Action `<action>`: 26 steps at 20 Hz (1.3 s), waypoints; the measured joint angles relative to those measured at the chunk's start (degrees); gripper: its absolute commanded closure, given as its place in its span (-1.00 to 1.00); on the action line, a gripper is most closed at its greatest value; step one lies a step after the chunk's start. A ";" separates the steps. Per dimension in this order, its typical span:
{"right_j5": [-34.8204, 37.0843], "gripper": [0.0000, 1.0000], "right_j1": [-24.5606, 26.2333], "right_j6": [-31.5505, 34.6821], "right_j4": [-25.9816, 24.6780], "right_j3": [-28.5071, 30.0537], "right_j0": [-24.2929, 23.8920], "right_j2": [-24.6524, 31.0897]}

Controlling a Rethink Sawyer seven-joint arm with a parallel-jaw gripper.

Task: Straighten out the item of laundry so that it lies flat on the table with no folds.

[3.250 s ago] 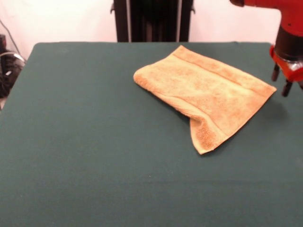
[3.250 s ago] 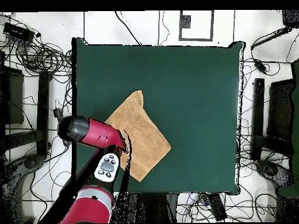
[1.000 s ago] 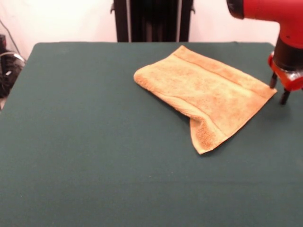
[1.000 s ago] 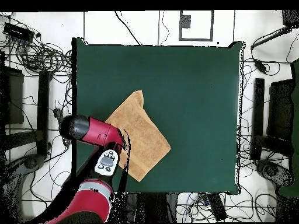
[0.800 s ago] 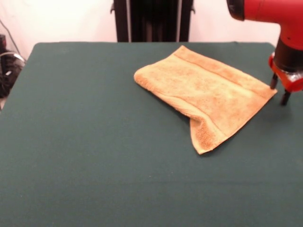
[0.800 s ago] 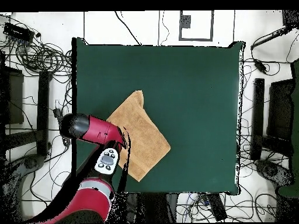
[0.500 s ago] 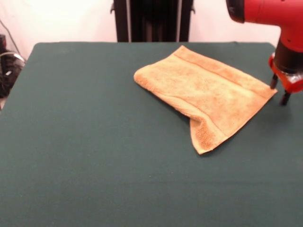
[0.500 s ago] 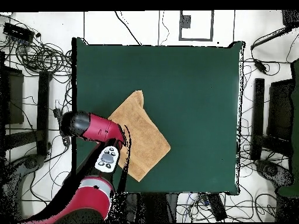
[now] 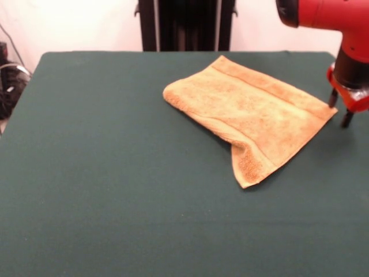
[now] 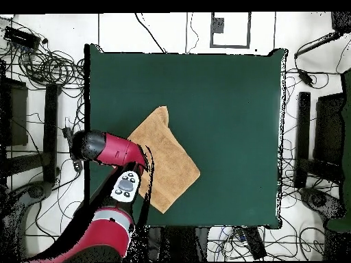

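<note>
The desk [image 9: 104, 173], covered in dark green felt-like cloth, spreads out wide from the gripper, most of it bare. The red and black arm [image 10: 103, 154] reaches in over one desk edge in the overhead view and hides one side of the towel there. The orange-tan towel [image 9: 251, 115] lies on the desk just beside the gripper, its nearest corner right next to the fingers; it lies folded over, with one corner doubled under on the side away from the gripper and a woven band stripe along its far edge. The gripper [image 9: 339, 109] hangs over the desk beside that corner, its two dark fingers [image 9: 332, 98] spread apart and holding nothing
</note>
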 measured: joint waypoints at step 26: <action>-0.39 -1.00 -6.76 0.00 -6.40 2.61 -4.85 -0.01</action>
